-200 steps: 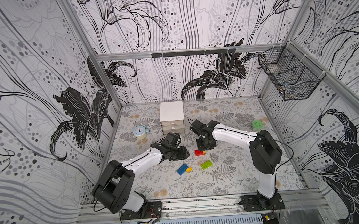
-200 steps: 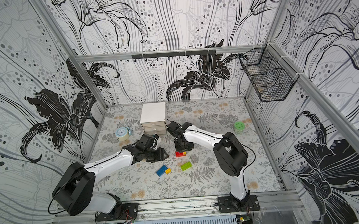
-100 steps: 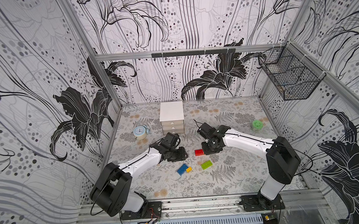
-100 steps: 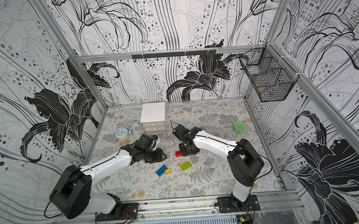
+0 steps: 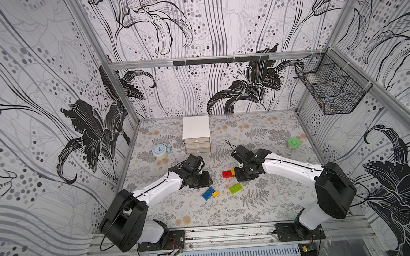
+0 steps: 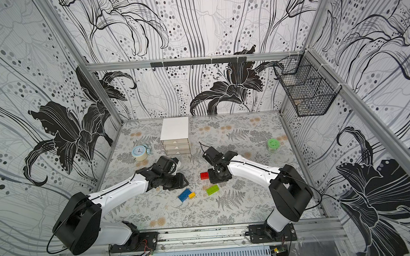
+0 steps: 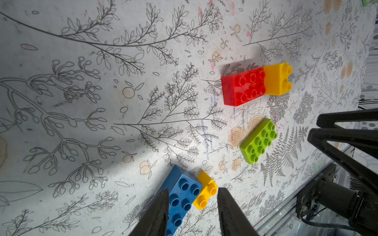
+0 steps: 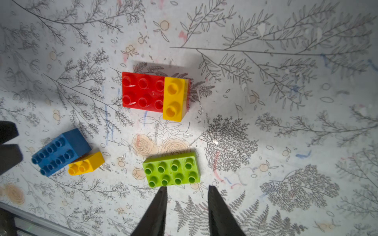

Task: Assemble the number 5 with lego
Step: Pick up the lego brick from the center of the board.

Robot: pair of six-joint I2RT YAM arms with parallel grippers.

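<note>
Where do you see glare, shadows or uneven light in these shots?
Right wrist view: sharp, white glints on the red studded plastic brick and a soft shadow along one side. Left wrist view: a bright pool on the floral table mat, dimmer toward the corners. Both top views: even light, no strong glare.

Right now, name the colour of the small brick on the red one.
Yellow; the small brick shows best from right wrist.

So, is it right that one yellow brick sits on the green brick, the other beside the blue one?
Not quite: the right wrist view shows that yellow brick on the red brick, not the green brick; the other yellow brick lies beside the blue brick.
</note>
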